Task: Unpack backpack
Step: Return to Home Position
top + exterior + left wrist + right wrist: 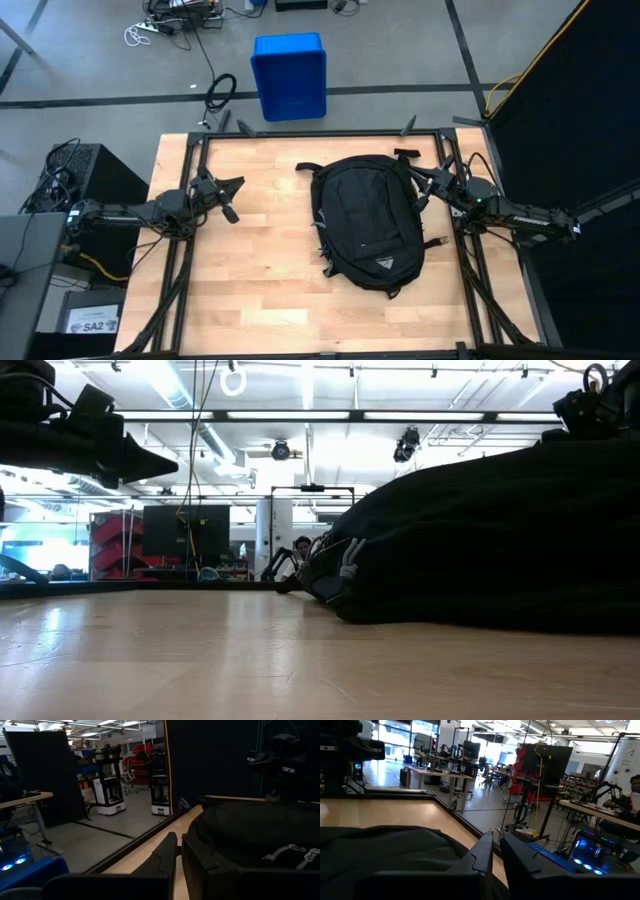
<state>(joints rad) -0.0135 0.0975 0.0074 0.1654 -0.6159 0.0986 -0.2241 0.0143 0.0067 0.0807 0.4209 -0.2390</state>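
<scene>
The black backpack (365, 222) lies flat on the wooden table, right of the middle, with its small white logo toward the near edge and a strap end (405, 155) toward the far edge. It fills the right of the low view (500, 540). My left gripper (234, 198) hovers shut above the bare wood left of the backpack and points at it (179, 855). My right gripper (420, 188) hovers shut at the backpack's far right edge, above the fabric (380, 845), fingers level (496, 847). Neither holds anything.
A blue plastic bin (290, 75) stands on the floor beyond the table's far edge, with cables (220, 95) beside it. Bare wood (260, 280) lies left of and nearer than the backpack. A black curtain (570, 120) hangs on the right. A person (635, 790) sits in the room.
</scene>
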